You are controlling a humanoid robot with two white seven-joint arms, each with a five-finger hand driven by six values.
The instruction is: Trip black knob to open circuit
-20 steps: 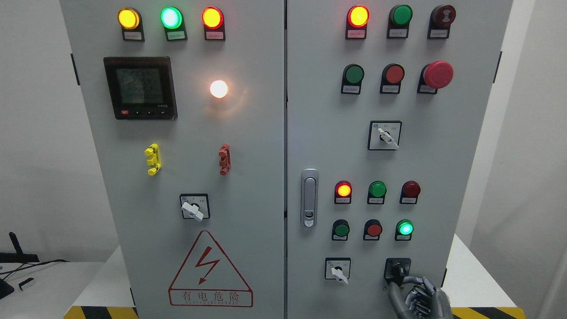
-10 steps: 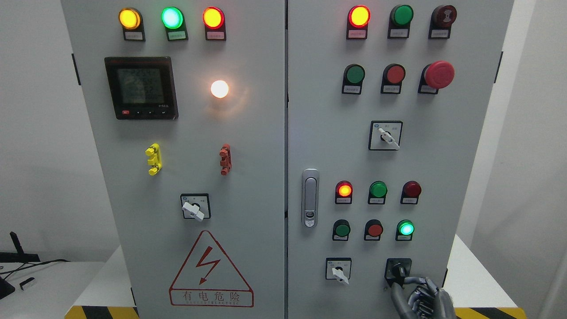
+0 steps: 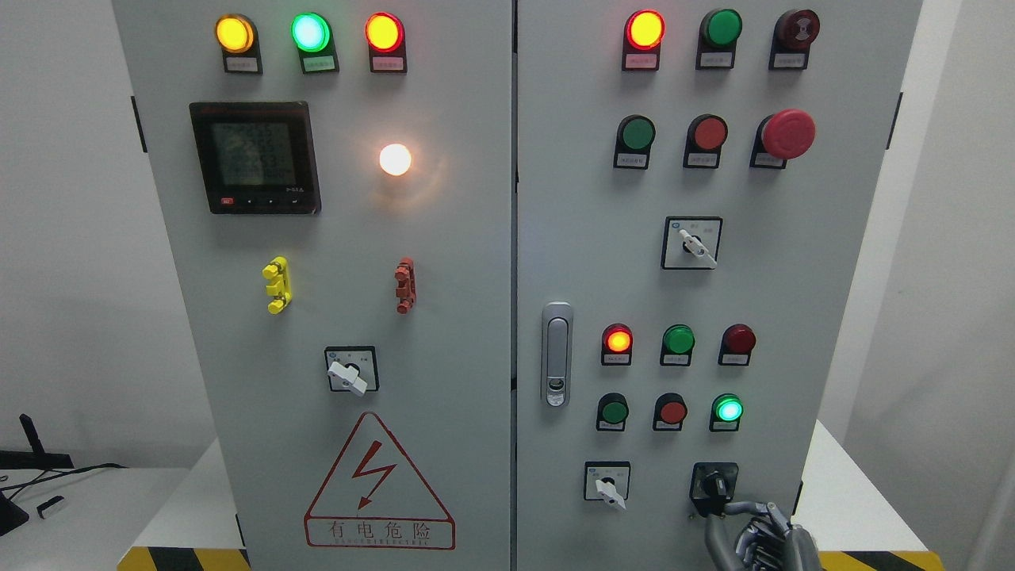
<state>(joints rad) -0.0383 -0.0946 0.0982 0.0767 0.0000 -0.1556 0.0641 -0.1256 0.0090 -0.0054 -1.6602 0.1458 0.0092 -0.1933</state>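
The black knob [image 3: 715, 483] sits on its black square plate at the lower right of the grey cabinet's right door [image 3: 793, 317]. My right hand [image 3: 753, 533] comes up from the bottom edge just below the knob. Its grey fingers [image 3: 737, 506] are curled, and the topmost one reaches the plate's lower edge. The knob itself shows clear above the hand, and no finger wraps it. My left arm does not show.
A white selector switch [image 3: 607, 485] sits left of the black knob, with an unlit green lamp [image 3: 727, 410] above it. The door handle [image 3: 557, 354] is at the door's left edge. The cabinet stands on a white table [image 3: 848, 500] with a yellow-black striped edge.
My right hand has sunk slightly down and to the right, away from the knob. The whole view has drifted a little, so the panel sits slightly further right.
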